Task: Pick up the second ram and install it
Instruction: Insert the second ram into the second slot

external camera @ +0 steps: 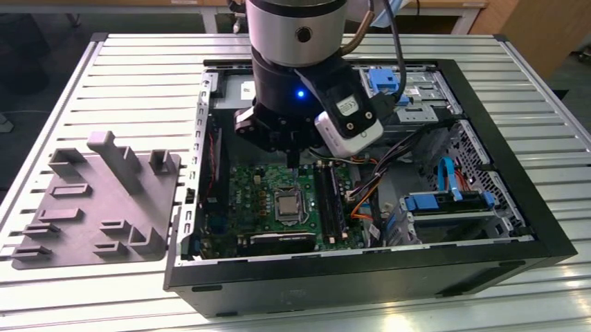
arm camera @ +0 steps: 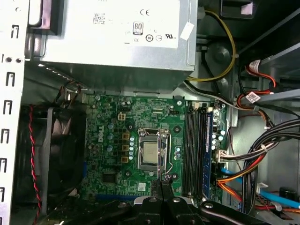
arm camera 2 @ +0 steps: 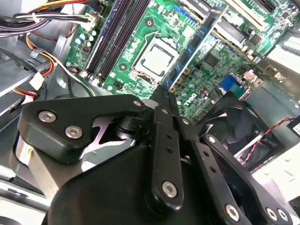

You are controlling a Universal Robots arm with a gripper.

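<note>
My gripper point(external camera: 292, 158) hangs inside the open computer case point(external camera: 517, 207), over the green motherboard point(external camera: 254, 187). In the second wrist view its fingers point(arm camera 2: 159, 140) are shut on the second ram point(arm camera 2: 197, 41), a narrow blue stick with dark chips reaching out from the fingertips above the board. The stick hangs beside the silver processor point(arm camera 2: 157, 58), apart from the long black memory slots point(arm camera 2: 117, 33). In the first wrist view the gripper point(arm camera: 160, 183) sits just below the processor point(arm camera: 151, 153), with the slots point(arm camera: 191, 150) off to one side. One blue stick point(arm camera: 207, 140) sits seated in the outer slot.
A grey power supply point(arm camera: 117, 33) and a black fan point(arm camera: 61, 154) border the board. Bundled cables point(arm camera: 253, 159) crowd the slot side. Blue drive brackets point(external camera: 434, 202) fill the case's far end. A grey fixture block point(external camera: 102, 200) lies on the slatted table at the exterior view's left.
</note>
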